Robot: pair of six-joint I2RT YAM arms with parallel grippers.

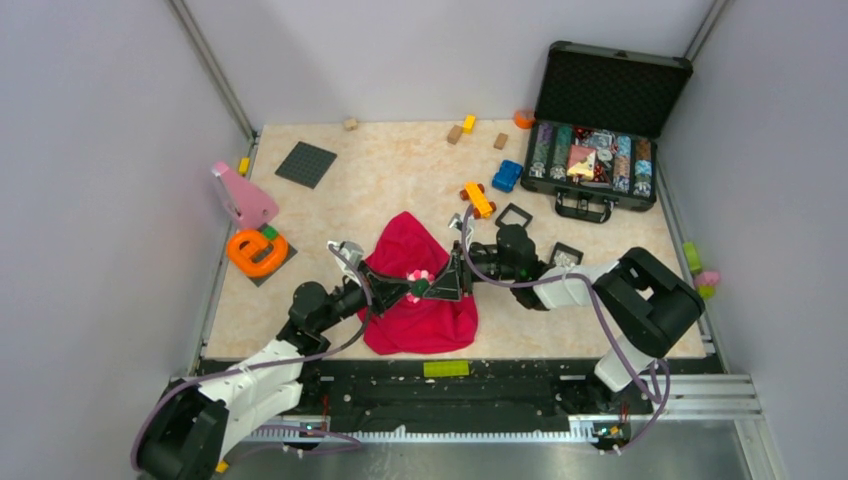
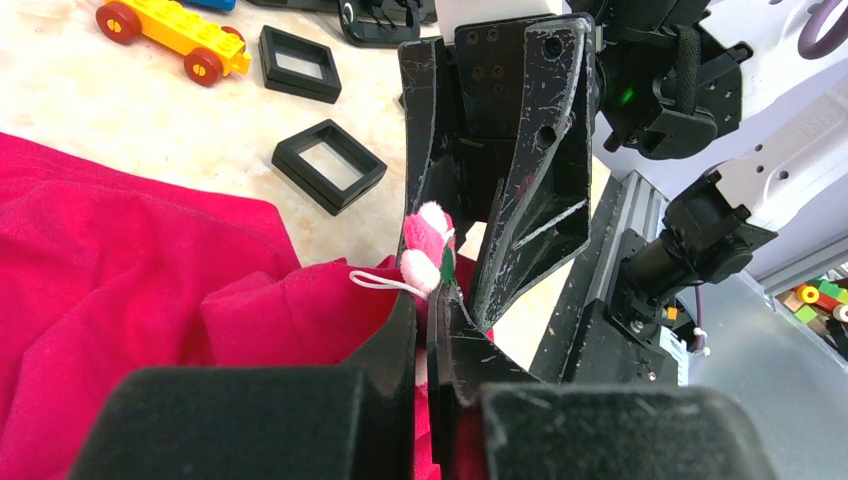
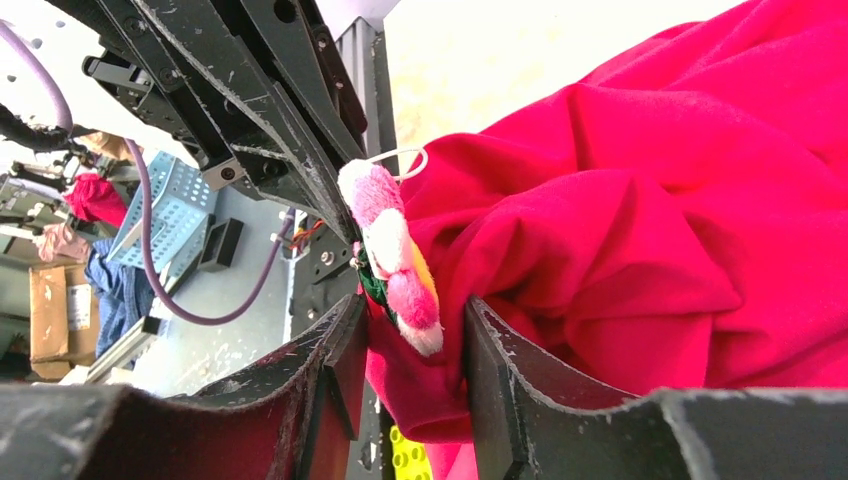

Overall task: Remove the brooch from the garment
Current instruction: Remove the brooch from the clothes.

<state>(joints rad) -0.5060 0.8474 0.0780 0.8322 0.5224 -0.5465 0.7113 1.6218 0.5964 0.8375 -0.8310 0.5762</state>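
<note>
Brooch (image 3: 395, 250) is seen edge-on, pinned to a raised fold of the garment (image 1: 420, 325), between the parted fingers of the right gripper (image 3: 410, 305); contact cannot be told. The garment just beside the brooch is clamped by the left gripper (image 2: 432, 325).

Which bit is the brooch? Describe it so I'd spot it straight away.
Find the crimson garment heaped near the front of the table. On its centre sits the brooch, a small fluffy flower with pink and white petals, the only pale, petalled thing on the cloth.
</note>
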